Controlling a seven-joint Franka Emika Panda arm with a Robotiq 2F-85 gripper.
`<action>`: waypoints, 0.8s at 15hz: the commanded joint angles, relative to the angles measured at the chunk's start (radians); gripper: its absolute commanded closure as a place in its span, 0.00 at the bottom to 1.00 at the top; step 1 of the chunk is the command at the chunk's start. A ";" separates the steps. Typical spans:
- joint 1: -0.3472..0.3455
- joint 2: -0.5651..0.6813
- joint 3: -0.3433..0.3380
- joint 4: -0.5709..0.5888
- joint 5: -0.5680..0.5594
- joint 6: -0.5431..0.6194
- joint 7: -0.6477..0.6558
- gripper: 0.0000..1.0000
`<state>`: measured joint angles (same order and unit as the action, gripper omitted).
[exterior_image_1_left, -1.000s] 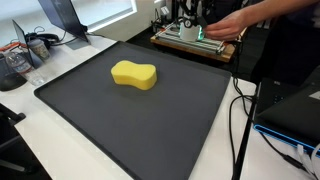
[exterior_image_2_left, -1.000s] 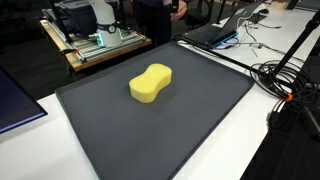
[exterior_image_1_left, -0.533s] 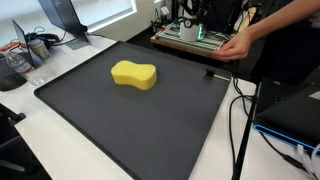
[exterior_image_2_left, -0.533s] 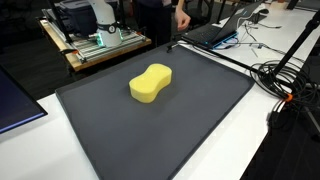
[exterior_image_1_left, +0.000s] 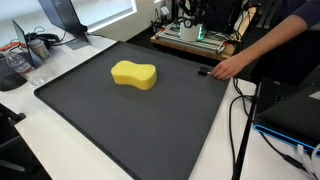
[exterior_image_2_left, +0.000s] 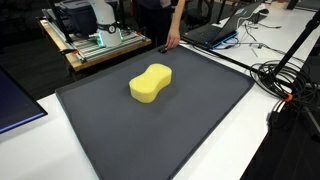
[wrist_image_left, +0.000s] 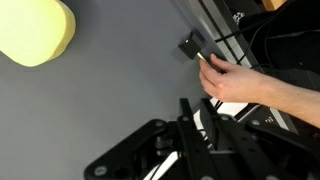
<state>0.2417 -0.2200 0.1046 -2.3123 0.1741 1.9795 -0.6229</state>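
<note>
A yellow sponge (exterior_image_1_left: 134, 74) (exterior_image_2_left: 150, 83) lies on the dark mat (exterior_image_1_left: 120, 115) (exterior_image_2_left: 170, 130); the wrist view shows it in the top left corner (wrist_image_left: 35, 30). My gripper (wrist_image_left: 197, 105) appears in the wrist view, at the bottom, partly open with nothing between its fingers, hanging above the mat. Just past it a person's hand (wrist_image_left: 240, 85) (exterior_image_1_left: 225, 68) (exterior_image_2_left: 172, 42) touches a small black object (wrist_image_left: 190, 45) (exterior_image_1_left: 203, 72) at the mat's edge. The arm shows in part in both exterior views.
Behind the mat stands a wooden bench with lit equipment (exterior_image_1_left: 195, 35) (exterior_image_2_left: 95, 45). Cables (exterior_image_1_left: 240, 110) (exterior_image_2_left: 285, 80) run along one side of the mat. A laptop (exterior_image_2_left: 215, 32) and headphones (exterior_image_1_left: 40, 42) sit on the white table.
The person's hand has come down from the bench to the mat's edge. A small black object now lies there under the fingers. The sponge has stayed put.
</note>
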 joint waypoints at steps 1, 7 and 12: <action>-0.008 0.013 -0.012 0.020 0.020 -0.028 -0.045 0.52; -0.006 0.016 -0.011 0.029 0.020 -0.032 -0.057 0.11; -0.007 0.020 -0.008 0.042 0.014 -0.044 -0.057 0.32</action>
<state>0.2413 -0.2130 0.0951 -2.3003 0.1765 1.9700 -0.6542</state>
